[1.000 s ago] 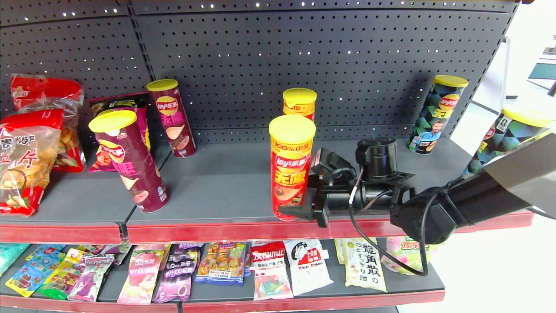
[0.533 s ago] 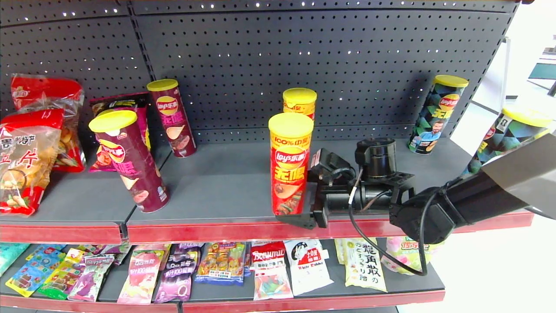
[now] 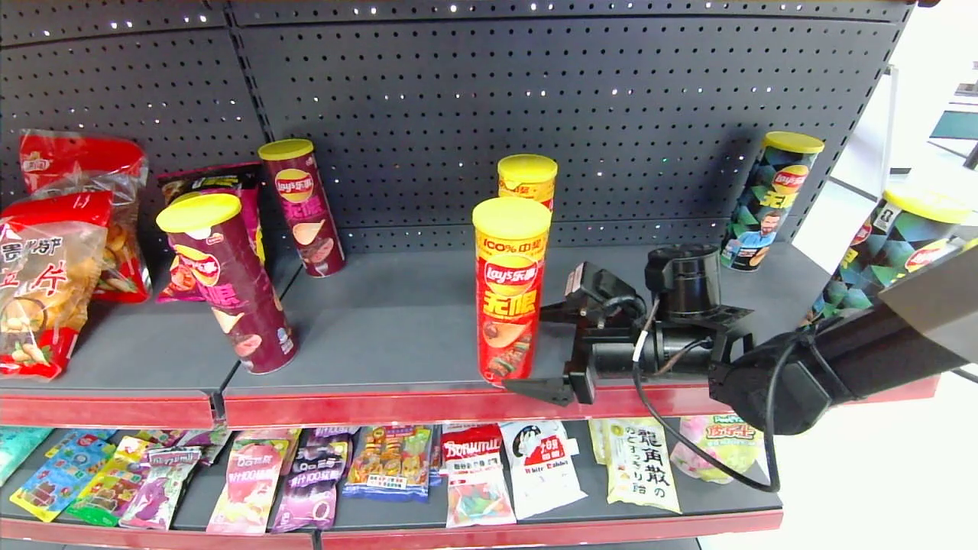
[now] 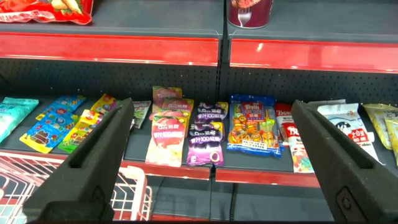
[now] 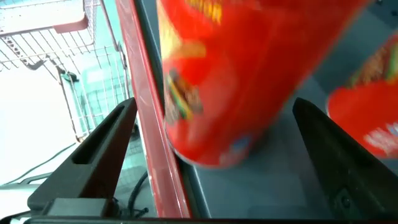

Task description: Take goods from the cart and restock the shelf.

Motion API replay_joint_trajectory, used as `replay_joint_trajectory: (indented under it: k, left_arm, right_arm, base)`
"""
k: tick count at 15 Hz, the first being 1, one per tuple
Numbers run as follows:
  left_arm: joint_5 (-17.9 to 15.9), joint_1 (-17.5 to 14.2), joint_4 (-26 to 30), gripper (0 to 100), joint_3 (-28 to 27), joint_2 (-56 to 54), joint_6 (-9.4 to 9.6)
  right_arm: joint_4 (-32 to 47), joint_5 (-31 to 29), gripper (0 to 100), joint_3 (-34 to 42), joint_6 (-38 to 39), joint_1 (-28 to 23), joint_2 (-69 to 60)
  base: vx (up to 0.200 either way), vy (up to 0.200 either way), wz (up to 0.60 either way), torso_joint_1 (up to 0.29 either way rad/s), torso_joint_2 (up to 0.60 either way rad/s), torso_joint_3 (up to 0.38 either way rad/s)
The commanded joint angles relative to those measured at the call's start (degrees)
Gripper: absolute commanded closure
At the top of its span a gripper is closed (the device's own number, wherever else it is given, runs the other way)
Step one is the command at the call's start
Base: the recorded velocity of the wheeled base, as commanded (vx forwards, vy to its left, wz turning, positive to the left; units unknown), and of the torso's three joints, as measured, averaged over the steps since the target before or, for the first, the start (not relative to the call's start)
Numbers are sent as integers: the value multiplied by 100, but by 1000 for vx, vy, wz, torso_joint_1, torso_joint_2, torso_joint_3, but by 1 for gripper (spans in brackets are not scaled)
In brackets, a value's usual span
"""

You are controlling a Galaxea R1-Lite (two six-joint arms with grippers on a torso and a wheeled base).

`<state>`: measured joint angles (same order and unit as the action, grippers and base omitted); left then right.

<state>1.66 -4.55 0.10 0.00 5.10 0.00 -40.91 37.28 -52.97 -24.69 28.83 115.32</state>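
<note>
Just beside the red can (image 3: 510,298), the right claw (image 3: 539,347) hangs spread at the shelf edge (image 3: 367,406).

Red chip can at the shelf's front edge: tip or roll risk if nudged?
The red can is tall, narrow and upright, so a push near its yellow lid would probably tip it. It stands close to the shelf's red front lip, so it might fall off. Being cylindrical, it would likely roll once down.

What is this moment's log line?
right gripper: open, flanking red cylindrical chip can | can: upright, grey shelf front edge | left gripper: open, empty
</note>
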Motion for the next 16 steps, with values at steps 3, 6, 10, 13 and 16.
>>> replay_joint_trajectory:
  k: [3, 6, 10, 13, 16]
  left_arm:
    - [1, -2, -1, 0, 0, 9, 0]
    - [1, -2, -1, 0, 0, 9, 0]
    - [1, -2, -1, 0, 0, 9, 0]
    - [1, -2, -1, 0, 0, 9, 0]
    - [1, -2, -1, 0, 0, 9, 0]
  right_arm:
    - [-5, -520, 0, 797, 60, -308, -915]
    - [-5, -792, 0, 1535, 588, -308, -1829]
    - [-57, -1030, 0, 2818, 939, -396, -3367]
    - [-5, -1355, 0, 3891, 1414, -264, -4774]
    - [13, -1355, 0, 4400, 1405, -246, -5459]
  base:
    - [0, 0, 0, 0, 0, 0]
    - [0, 0, 0, 0, 0, 0]
    - [0, 0, 0, 0, 0, 0]
    - [0, 0, 0, 0, 0, 0]
    - [0, 0, 0, 0, 0, 0]
